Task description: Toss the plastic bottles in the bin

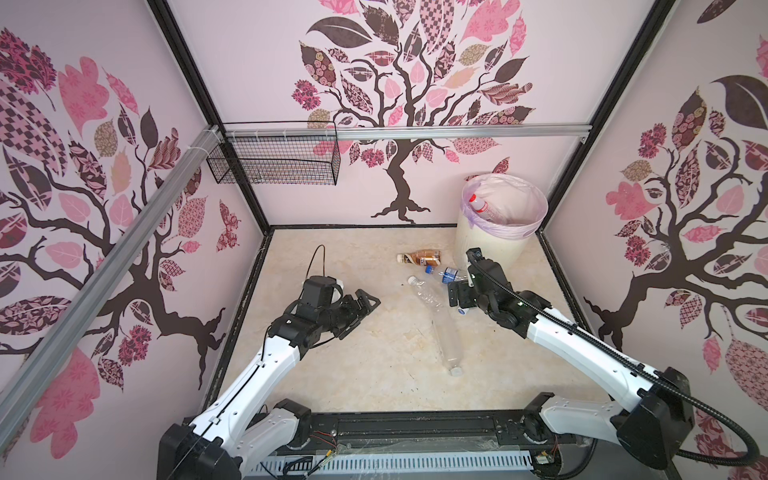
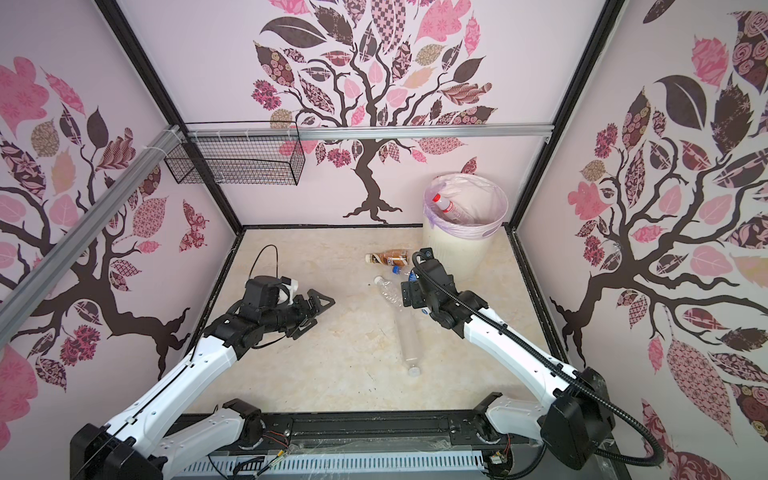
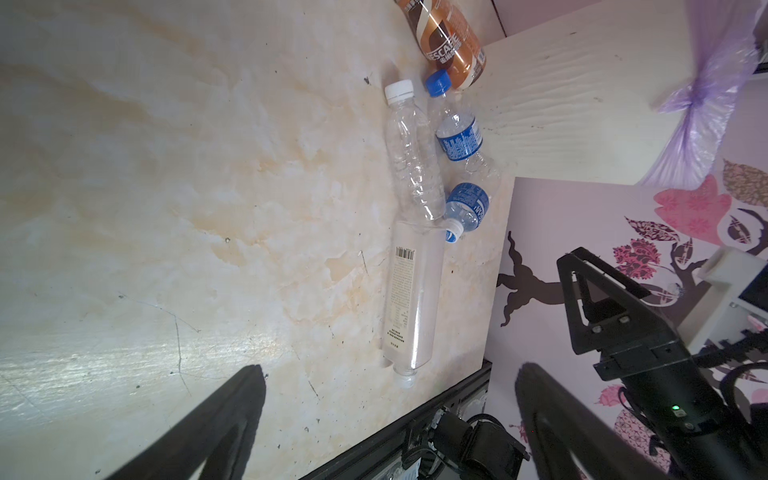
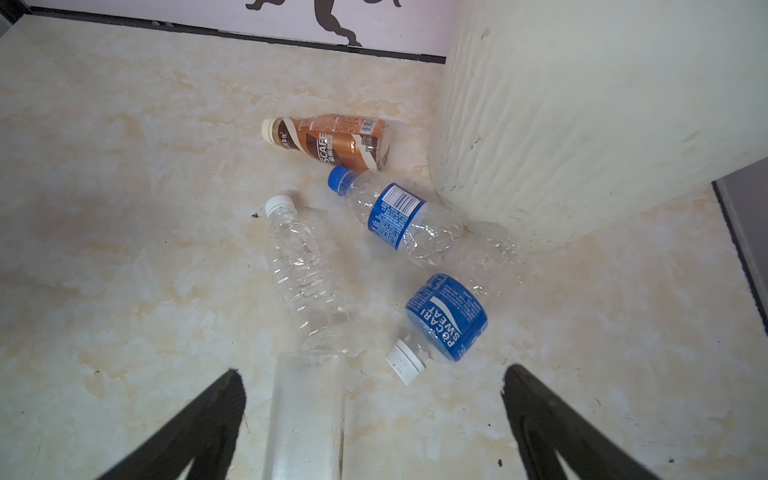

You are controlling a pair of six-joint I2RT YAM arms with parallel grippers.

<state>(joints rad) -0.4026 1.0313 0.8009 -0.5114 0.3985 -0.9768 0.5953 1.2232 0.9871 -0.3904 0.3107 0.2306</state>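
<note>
**Bottles at the bin's foot.** A cream bin point(image 1: 507, 245) with a lilac bag stands at upper right of the floor point(image 1: 332, 374) in both top views. One red-capped bottle point(image 1: 484, 205) is already inside; whether more lie deeper cannot be told.

The left claw point(image 1: 358, 315), centre-left, gapes wide and empty. The right claw point(image 4: 372, 372), equally wide and holding nothing, hangs over five bottles by the bin.

Largest is a tall frosted bottle point(image 1: 446, 345), lying end to end with a clear ribbed bottle point(image 1: 426, 293). Beyond them are a brown coffee bottle point(image 1: 422, 257) and a blue-capped bottle point(image 4: 399, 216) pressed against the bin.

Both wrist views show the white-capped blue-label bottle point(image 4: 446, 318), largely hidden from above by the arm point(image 1: 561, 332). Only the top views see inside the bin.

The risk is that, packed this close, closing on one bottle could send its neighbours rolling. The thin plastic may also buckle and slip.
</note>
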